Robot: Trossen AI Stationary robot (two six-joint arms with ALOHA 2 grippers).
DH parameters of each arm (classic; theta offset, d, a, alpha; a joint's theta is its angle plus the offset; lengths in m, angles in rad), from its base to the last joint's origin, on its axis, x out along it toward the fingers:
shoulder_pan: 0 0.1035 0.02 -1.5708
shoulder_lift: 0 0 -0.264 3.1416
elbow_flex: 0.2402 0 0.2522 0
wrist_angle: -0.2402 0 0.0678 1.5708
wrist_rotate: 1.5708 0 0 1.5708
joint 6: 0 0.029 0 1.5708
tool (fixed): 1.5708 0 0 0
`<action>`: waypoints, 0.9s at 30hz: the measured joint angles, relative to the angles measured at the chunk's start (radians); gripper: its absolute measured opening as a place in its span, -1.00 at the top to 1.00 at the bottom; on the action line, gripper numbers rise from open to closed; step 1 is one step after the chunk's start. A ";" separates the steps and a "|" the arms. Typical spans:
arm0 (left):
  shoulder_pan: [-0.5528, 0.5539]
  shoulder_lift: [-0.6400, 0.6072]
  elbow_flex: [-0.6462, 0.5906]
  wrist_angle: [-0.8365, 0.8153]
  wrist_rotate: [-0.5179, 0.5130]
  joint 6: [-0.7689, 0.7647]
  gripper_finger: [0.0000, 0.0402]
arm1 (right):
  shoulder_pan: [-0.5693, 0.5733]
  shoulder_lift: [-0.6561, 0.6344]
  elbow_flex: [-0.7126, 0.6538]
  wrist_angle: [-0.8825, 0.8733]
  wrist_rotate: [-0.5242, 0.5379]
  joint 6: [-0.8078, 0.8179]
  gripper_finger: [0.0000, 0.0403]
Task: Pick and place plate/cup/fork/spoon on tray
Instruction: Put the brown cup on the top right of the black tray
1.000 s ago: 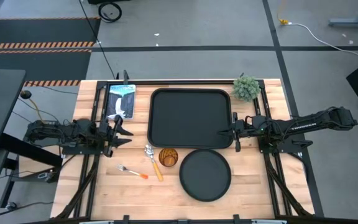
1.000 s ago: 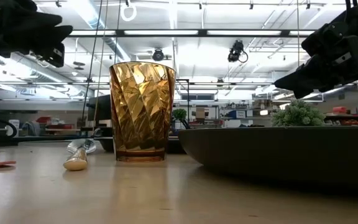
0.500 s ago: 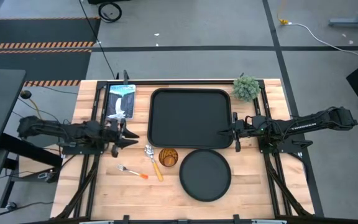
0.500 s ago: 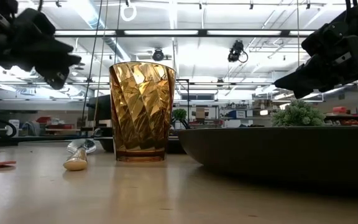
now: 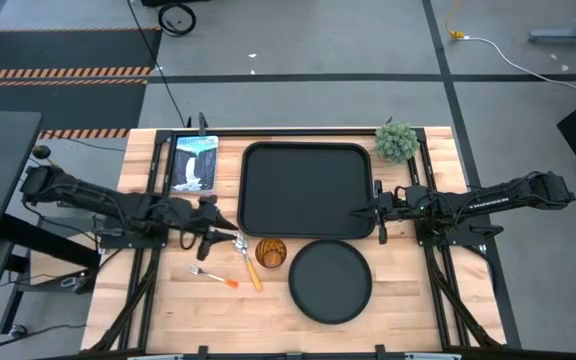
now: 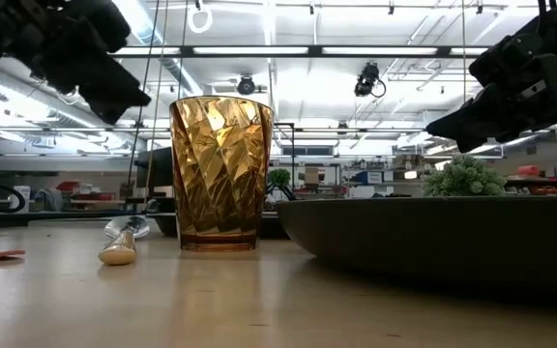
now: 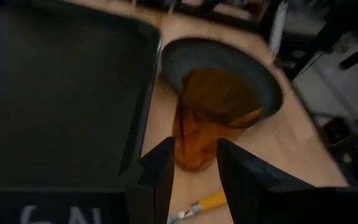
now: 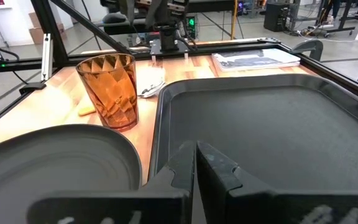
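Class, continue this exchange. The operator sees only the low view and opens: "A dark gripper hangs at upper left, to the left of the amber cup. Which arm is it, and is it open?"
Observer: It is the left gripper. Its wrist view shows it open, facing the cup.
Operator: Is the dark rim on my right the tray?
Observer: No, that is the plate. The tray lies beyond it, with nothing on it.
Operator: And the other arm?
Observer: The right gripper sits shut over the tray's right rim.
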 joint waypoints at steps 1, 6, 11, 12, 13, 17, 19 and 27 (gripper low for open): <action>-0.004 0.030 0.024 -0.021 -0.004 0.000 0.29 | 0.000 0.000 0.000 0.000 0.000 0.000 0.89; 0.001 0.163 0.155 -0.083 -0.020 -0.023 0.07 | 0.000 0.000 0.000 0.000 0.000 0.000 0.89; 0.004 0.295 0.308 -0.217 -0.020 -0.050 0.00 | 0.000 0.000 0.000 0.000 0.000 0.000 0.89; 0.004 0.322 0.344 -0.252 -0.020 -0.053 0.00 | 0.000 0.000 0.000 0.000 0.000 0.000 0.89; 0.004 0.349 0.376 -0.288 -0.022 -0.063 0.01 | 0.000 0.000 0.000 0.000 0.000 0.000 0.89; 0.011 0.453 0.513 -0.402 -0.048 -0.101 -0.01 | 0.000 0.000 0.000 0.000 0.000 0.000 0.89; 0.012 0.501 0.575 -0.460 -0.052 -0.101 -0.04 | 0.000 0.000 0.000 0.000 0.000 0.000 0.89; 0.017 0.709 0.815 -0.660 -0.035 -0.102 -0.16 | 0.000 0.000 0.000 0.009 0.000 0.000 0.89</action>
